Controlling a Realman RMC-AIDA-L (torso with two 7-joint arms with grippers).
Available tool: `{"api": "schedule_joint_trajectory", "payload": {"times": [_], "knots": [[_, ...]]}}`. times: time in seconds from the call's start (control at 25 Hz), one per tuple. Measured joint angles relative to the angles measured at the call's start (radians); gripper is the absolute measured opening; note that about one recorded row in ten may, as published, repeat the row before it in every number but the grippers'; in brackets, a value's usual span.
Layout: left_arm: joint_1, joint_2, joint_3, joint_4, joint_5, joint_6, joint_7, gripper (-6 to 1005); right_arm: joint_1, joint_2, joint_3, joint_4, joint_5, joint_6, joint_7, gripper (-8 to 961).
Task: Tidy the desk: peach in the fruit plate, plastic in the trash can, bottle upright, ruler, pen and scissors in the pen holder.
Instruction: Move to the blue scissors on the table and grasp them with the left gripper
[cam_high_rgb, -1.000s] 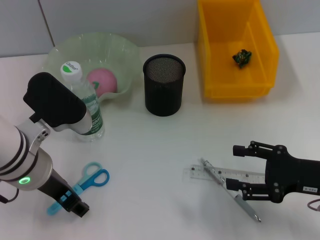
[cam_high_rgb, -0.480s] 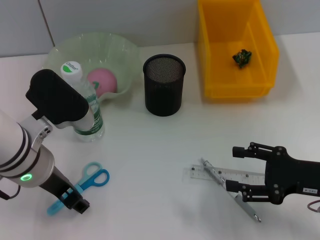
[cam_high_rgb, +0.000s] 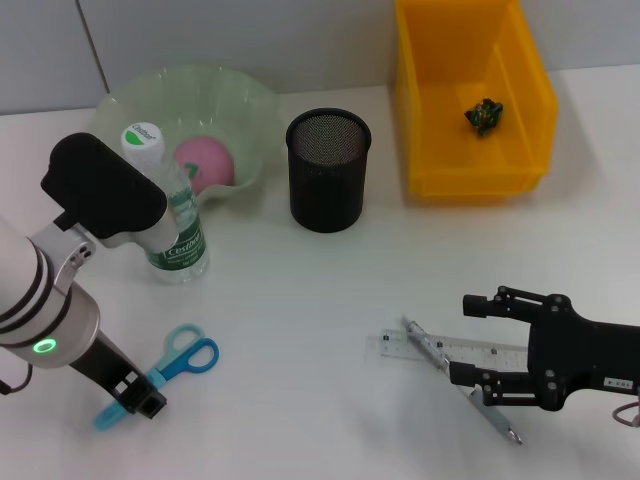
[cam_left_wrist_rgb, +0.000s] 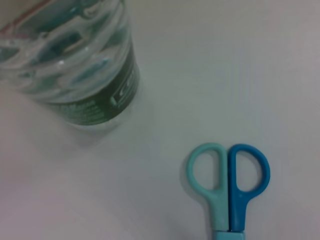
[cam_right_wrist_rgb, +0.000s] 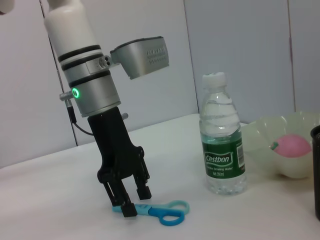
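Left gripper (cam_right_wrist_rgb: 129, 204) low at the blade end of the blue scissors (cam_high_rgb: 165, 370), fingers straddling the blades on the white desk (cam_high_rgb: 300, 300); contact with the blades unclear, fingers apart with a small gap. Scissor handles, one light teal and one darker blue, lying closed side by side. Bottle (cam_right_wrist_rgb: 223, 145) upright beside the fruit plate (cam_high_rgb: 250, 110), green label reading "Cestbon" with finer print beneath too small to read; white cap with a green mark on top. Pink peach (cam_high_rgb: 205, 162) inside the plate. Black mesh pen holder (cam_high_rgb: 328, 170) standing mid-desk. Crumpled plastic (cam_high_rgb: 484, 114) in the yellow trash can (cam_high_rgb: 430, 150). Right gripper (cam_high_rgb: 480, 342) open wide, hovering over the clear ruler (cam_high_rgb: 400, 349) and silver pen (cam_high_rgb: 425, 345) lying crossed.
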Motion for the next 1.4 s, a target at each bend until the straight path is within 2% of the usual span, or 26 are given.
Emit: {"api": "schedule_joint_trajectory", "payload": {"times": [1.08, 1.4], "knots": [[-0.022, -0.002, 0.005, -0.035, -0.002, -0.005, 0.002, 521, -0.007, 0.002, 0.005, 0.0, 0.0, -0.002, 0.0, 775], [-0.025, -0.003, 0.014, -0.035, -0.002, -0.004, 0.001, 396, -0.011, 0.001, 0.005, 0.0, 0.0, -0.002, 0.0, 774]]}}
